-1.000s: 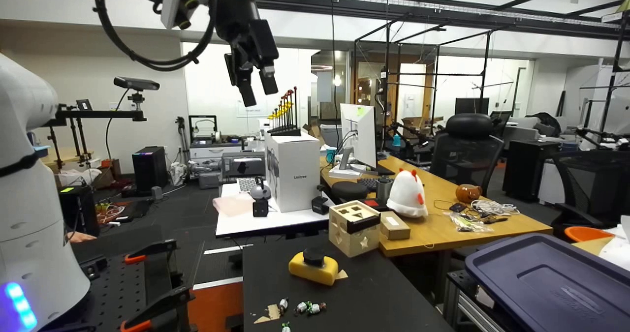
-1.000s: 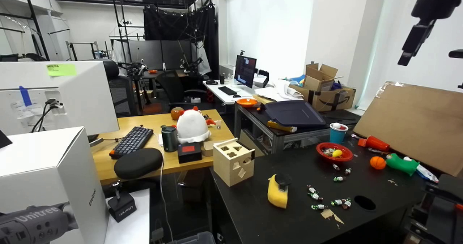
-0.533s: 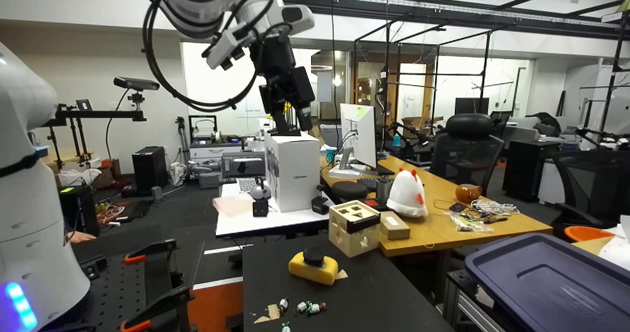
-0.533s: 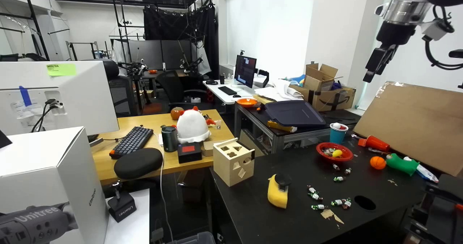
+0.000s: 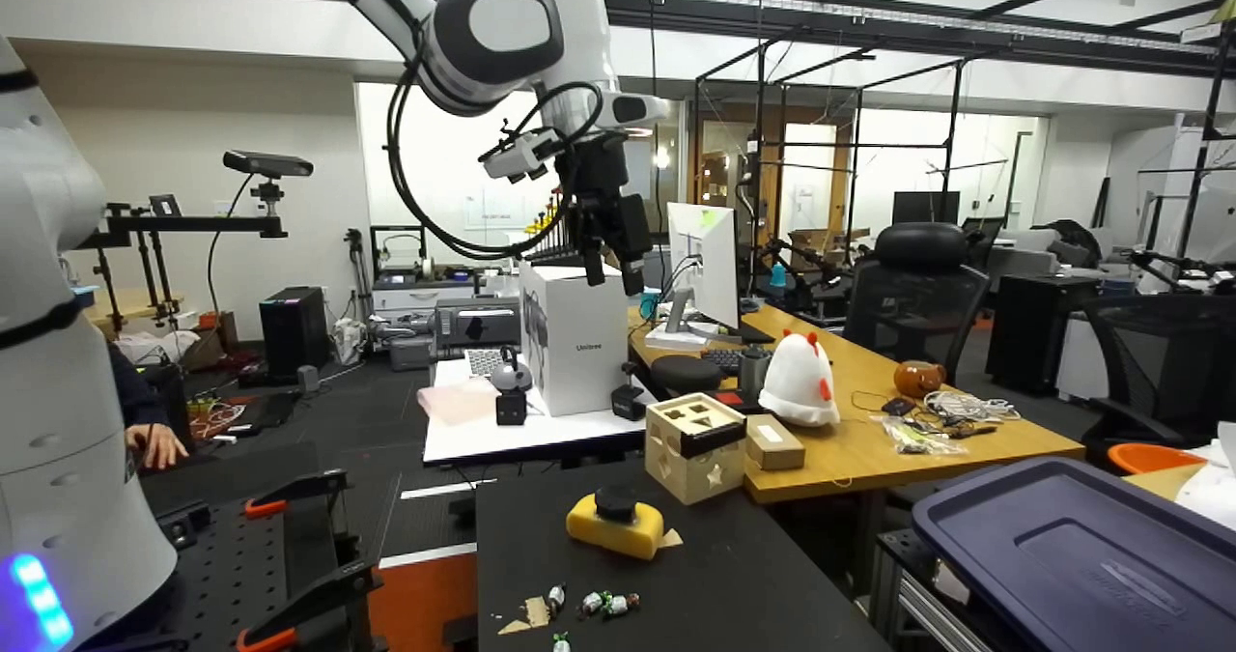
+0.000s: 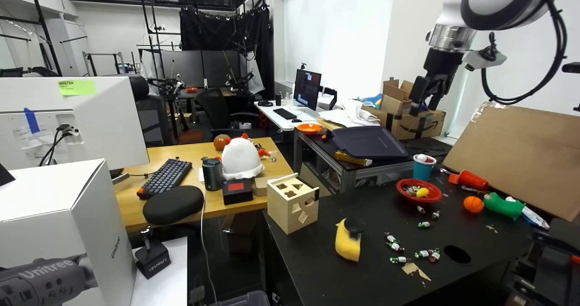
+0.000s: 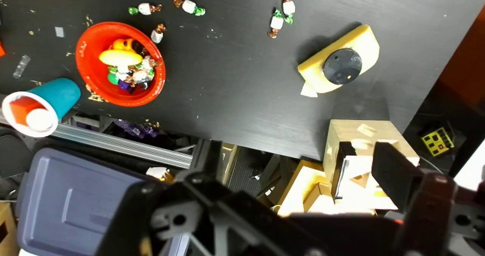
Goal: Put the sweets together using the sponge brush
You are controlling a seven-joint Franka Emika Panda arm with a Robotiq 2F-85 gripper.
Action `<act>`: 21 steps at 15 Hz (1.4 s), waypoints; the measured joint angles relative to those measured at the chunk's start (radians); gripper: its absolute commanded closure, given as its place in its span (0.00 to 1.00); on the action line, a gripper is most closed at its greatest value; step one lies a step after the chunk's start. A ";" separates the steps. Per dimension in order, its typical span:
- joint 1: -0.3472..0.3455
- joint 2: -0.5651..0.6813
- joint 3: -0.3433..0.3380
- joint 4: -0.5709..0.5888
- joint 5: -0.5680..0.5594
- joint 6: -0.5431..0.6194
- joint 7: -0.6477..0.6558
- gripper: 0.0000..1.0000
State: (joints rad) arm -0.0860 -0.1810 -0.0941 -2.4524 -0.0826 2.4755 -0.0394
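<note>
The gripper [image 5: 615, 283] has swung lower, jaws wide — wrist view: sponge brush [image 7: 341, 63] at two o'clock, loose sweets [image 7: 188, 6] between ten and one.

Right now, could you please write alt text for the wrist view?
A yellow sponge brush lies on a dark table, apart from scattered wrapped sweets. A red bowl sits at left, a wooden box at lower right, and the open pincer along the bottom.

I see shiny-wrapped sweets [image 7: 145, 9], a matt foam sponge brush [image 7: 339, 60], a glossy plastic bowl [image 7: 130, 99], a smooth wooden box [image 6: 290, 208] and dull cardboard [image 6: 521, 156].
</note>
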 measured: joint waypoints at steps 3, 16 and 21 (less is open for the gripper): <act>0.016 0.146 0.026 0.107 0.029 0.000 0.072 0.00; 0.076 0.717 0.096 0.551 0.289 -0.086 0.317 0.00; 0.100 0.802 0.124 0.573 0.421 -0.085 0.421 0.00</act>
State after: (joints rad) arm 0.0143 0.6210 0.0300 -1.8793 0.3387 2.3902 0.3816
